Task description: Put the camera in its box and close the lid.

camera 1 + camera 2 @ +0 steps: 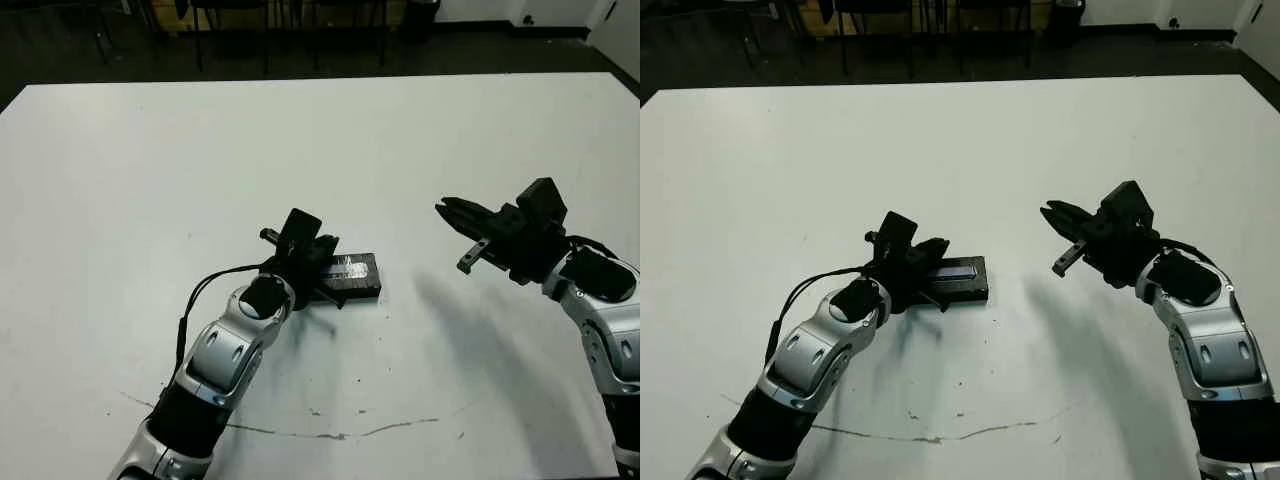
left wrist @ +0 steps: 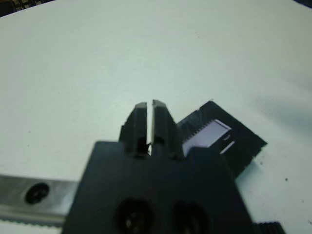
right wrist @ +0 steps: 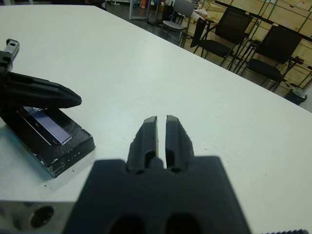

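Observation:
The lid (image 1: pixel 356 270), black with silvery print and a pale lavender strip (image 2: pixel 208 133), lies flat at the table's middle. It sits on top of the box, of which only the black side (image 3: pixel 73 152) shows. The white lining and the camera are hidden. My left gripper (image 1: pixel 322 268) is shut with nothing between its fingers. It hangs over the lid's left end, and its fingers (image 3: pixel 48 95) point across the lid. Contact cannot be told. My right gripper (image 1: pixel 442 207) is shut and empty, raised above the table well to the right of the box.
A thin dark crack line (image 1: pixel 340 435) runs across the table near its front edge. Dark chairs (image 3: pixel 229 29) stand past the far edge. A black cable (image 1: pixel 200 290) loops off my left forearm.

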